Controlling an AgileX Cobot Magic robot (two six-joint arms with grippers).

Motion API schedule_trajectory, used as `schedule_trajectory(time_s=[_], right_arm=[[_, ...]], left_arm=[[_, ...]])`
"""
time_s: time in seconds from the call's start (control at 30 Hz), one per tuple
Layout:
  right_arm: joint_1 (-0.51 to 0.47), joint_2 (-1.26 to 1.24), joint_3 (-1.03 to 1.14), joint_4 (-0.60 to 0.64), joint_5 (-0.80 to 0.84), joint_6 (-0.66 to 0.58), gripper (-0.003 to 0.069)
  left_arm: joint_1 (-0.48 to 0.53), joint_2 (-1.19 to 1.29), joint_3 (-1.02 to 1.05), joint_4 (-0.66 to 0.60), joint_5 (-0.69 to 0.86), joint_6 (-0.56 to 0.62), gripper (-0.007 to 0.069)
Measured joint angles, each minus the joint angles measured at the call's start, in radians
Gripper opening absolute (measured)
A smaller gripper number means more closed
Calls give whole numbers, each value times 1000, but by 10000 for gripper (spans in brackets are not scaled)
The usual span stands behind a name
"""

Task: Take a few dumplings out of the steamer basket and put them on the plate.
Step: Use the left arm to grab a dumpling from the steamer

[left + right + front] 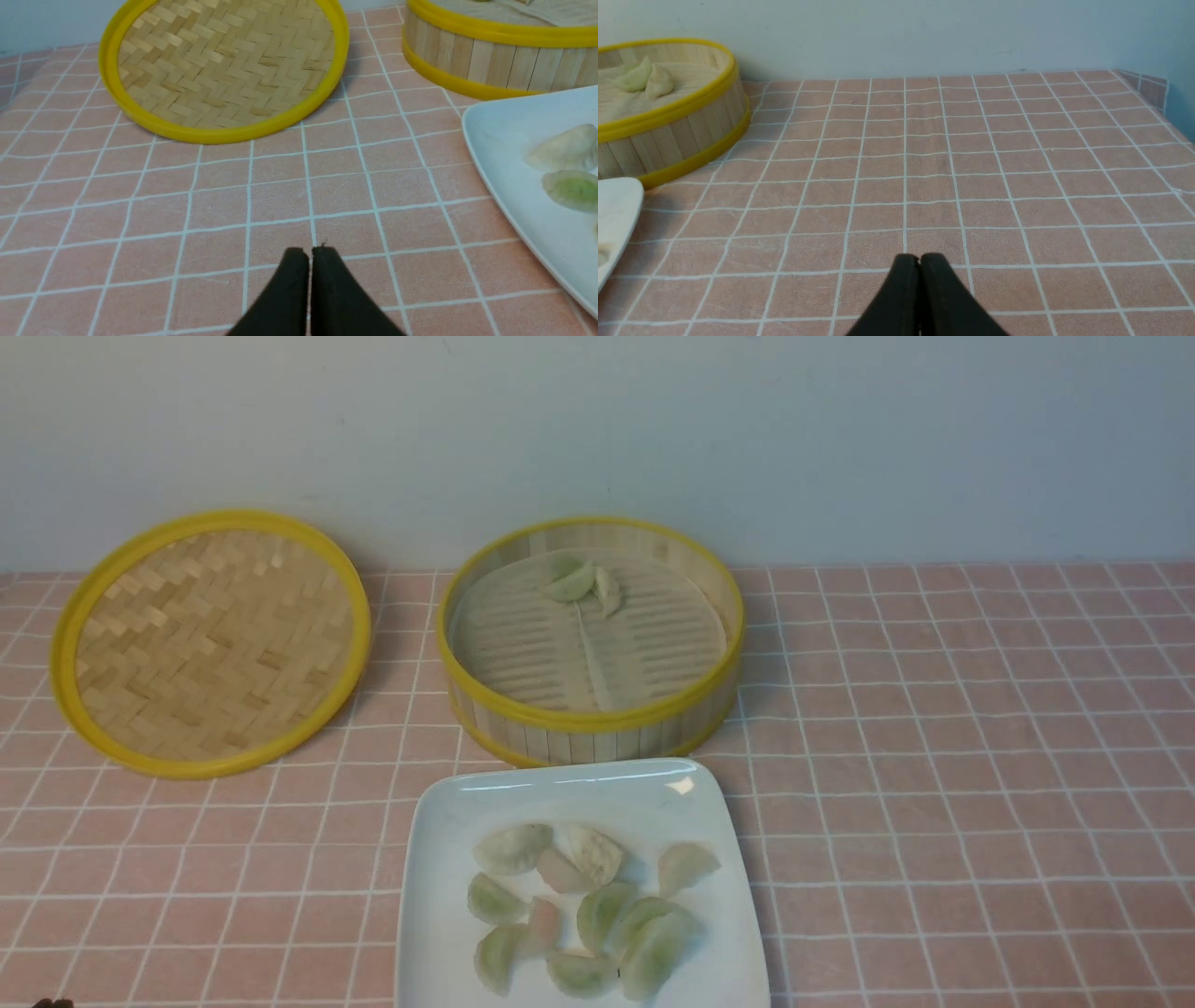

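Note:
The steamer basket (590, 719) stands at the table's middle back with two dumplings (583, 583) at its far side; it also shows in the left wrist view (490, 60) and the right wrist view (668, 135). The white plate (439, 859) lies just in front of it and holds several dumplings (597, 915). Its edge shows in the left wrist view (504, 154) with two dumplings (567, 149), and in the right wrist view (619, 205). My left gripper (310, 252) is shut and empty, low over the cloth left of the plate. My right gripper (920, 259) is shut and empty, right of the plate.
The flat woven lid (210, 639) with a yellow rim lies left of the steamer, also in the left wrist view (224, 65). A pink checked cloth (980, 756) covers the table. A pale wall stands behind. The table's right edge shows in the right wrist view (1164, 93).

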Motion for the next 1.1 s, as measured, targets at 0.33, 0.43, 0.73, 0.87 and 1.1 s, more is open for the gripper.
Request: schedule_trajectory(time_s=[0.33,0.43,0.73,0.87,1.1], right_arm=[[0,0,0,0,0,-18,-15],[0,0,0,0,0,-18,-15],[0,0,0,0,0,-18,-15],[0,0,0,0,0,-18,-15],[0,0,0,0,-1,-19,-15]], left_arm=[[0,0,1,17,-20,-8,-6],[0,0,2,-45,-121,-45,-6],[0,2,-24,-280,-829,-218,-6],[0,114,-251,-186,-742,-307,-6],[-48,630,-867,99,62,-383,-6]])
